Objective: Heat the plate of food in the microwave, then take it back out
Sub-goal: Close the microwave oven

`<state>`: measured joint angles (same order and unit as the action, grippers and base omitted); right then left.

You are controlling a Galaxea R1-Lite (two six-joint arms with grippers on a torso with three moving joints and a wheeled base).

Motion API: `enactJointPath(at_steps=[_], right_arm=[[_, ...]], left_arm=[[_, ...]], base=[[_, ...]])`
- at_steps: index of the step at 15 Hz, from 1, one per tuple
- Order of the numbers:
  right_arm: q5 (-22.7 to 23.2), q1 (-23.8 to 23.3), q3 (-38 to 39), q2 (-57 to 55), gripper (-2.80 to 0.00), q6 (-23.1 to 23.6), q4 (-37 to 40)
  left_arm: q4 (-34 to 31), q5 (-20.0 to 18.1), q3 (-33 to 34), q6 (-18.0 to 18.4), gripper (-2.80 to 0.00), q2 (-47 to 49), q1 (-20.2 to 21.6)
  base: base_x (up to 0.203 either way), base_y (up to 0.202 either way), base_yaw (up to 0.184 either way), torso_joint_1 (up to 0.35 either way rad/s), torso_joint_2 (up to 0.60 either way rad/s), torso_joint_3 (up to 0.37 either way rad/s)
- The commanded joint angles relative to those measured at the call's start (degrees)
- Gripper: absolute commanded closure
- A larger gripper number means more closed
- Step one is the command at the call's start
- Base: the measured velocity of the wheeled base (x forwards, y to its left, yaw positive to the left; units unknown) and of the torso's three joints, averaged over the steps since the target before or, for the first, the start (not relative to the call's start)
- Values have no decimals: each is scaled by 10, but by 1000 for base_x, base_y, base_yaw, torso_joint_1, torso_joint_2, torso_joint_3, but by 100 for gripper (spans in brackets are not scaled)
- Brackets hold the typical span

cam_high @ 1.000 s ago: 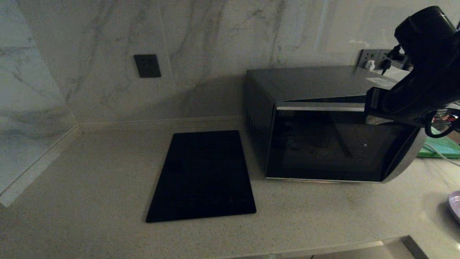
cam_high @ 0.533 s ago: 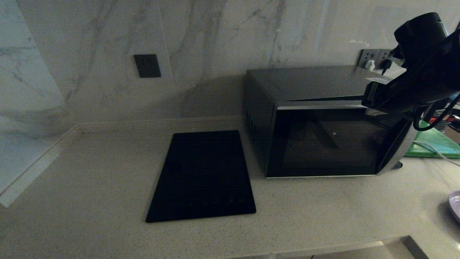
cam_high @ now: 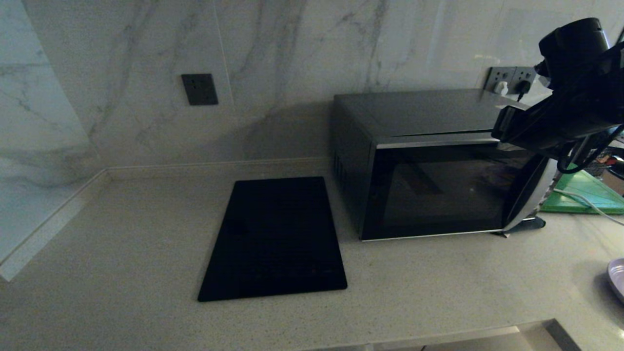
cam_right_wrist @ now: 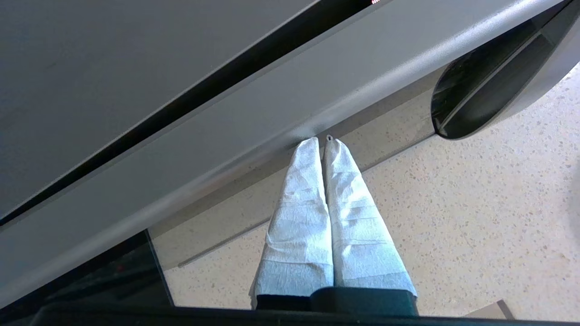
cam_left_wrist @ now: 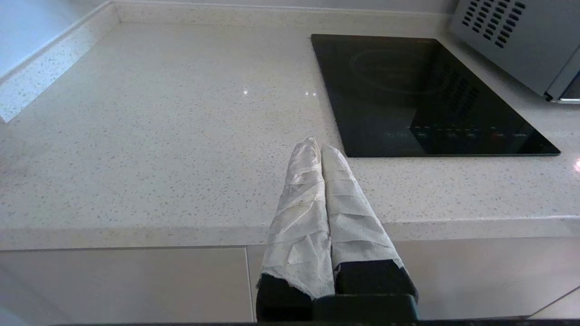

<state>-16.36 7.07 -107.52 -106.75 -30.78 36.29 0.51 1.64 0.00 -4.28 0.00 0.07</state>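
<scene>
Take the microwave [cam_high: 429, 161] as your reference: it stands on the pale speckled counter [cam_high: 122, 253] against the marble wall, and its black glass door [cam_high: 438, 195] looks nearly shut, with the curved silver handle [cam_high: 529, 202] on the edge toward your robot's right and a thin dark gap showing along the door's top. Your right gripper [cam_right_wrist: 322, 140] is up at that top front edge near the handle end; its cloth-wrapped fingers [cam_right_wrist: 299, 203] are pressed together with nothing between them, and the tips sit right at the door's silver upper trim, though you cannot tell from the wrist view whether they actually touch it. In the head view the right arm's dark bulk [cam_high: 570, 97] hangs over the microwave's right top corner and hides the button panel. The plate of food [cam_high: 616, 278] lies on the counter in front of and to the right of the microwave, well apart from it, only a sliver of its lavender rim visible at the frame edge, so you cannot see the food on it. To the microwave's left, just beside it, lies the flat black cooktop [cam_high: 275, 239]. Behind the microwave's right end a green board [cam_high: 585, 195] shows. Your left gripper [cam_left_wrist: 321, 147] is parked low beyond the cooktop from the microwave, at the counter's front edge, its wrapped fingers closed on nothing.
</scene>
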Motion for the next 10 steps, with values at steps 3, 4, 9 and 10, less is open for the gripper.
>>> enactJointPath(at_steps=[3,4,9,10], right_arm=[[1,0,3,-13,0,-2,-19],[2,0,6,-13,0,-2,-21],[2,0,8,-21,0,-2,-48],[2,0,7,-21,0,-2,-50]], left_arm=[[0,0,0,0,0,1,0],[0,0,0,0,0,1,0],[0,0,0,0,0,1,0],[0,0,0,0,0,1,0]], base=[[0,0,0,0,0,0],[0,0,0,0,0,0],[0,0,0,0,0,0],[0,0,0,0,0,0]])
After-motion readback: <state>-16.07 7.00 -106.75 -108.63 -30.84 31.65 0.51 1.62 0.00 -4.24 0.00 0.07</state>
